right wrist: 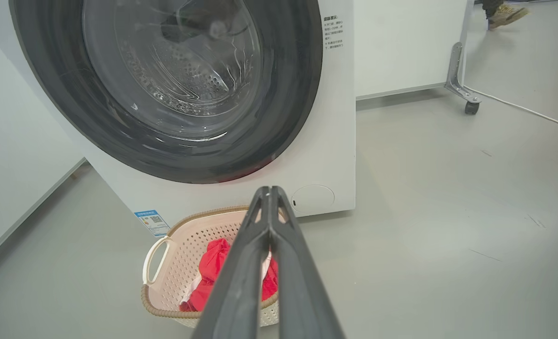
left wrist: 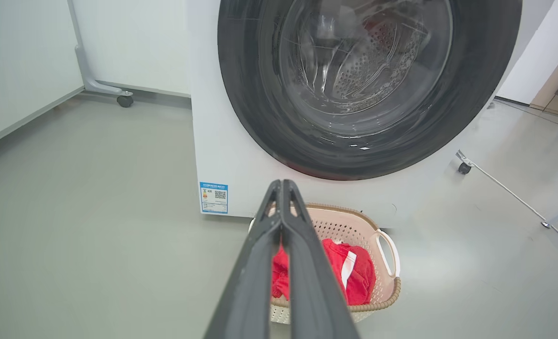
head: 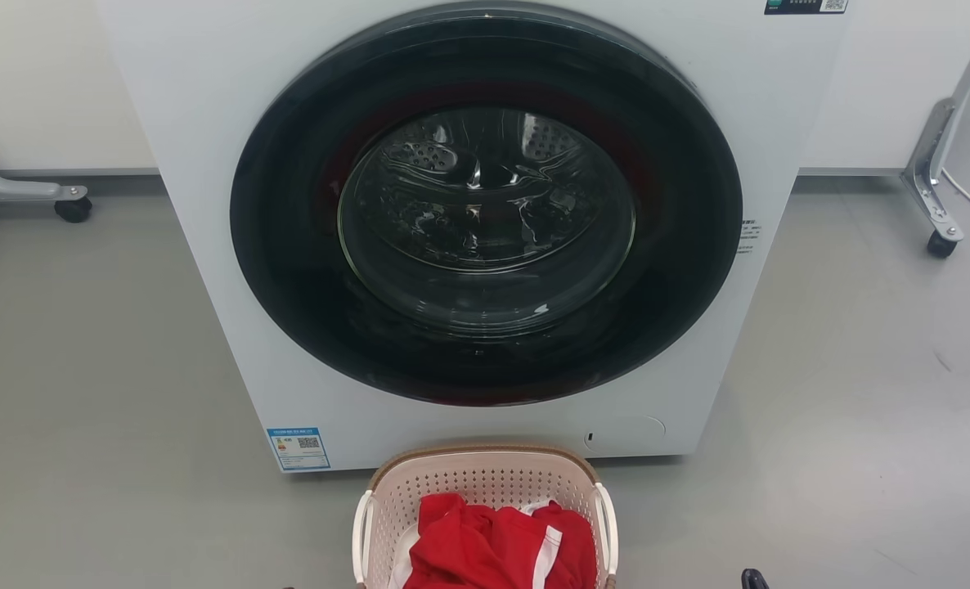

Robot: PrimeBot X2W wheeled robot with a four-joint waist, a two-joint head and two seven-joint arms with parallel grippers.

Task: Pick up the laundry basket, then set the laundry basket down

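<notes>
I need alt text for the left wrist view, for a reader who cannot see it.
The left gripper, its two dark fingers shut together, points toward a cream laundry basket on the grey floor in front of a white washing machine. A red garment with white trim lies in the basket, and the machine's round glass door is closed.

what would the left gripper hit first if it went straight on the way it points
Probably the washing machine, its white front just below the door: the shut left gripper lines up there, above the far rim of the laundry basket. Depth is unclear, so that rim is possible.
</notes>
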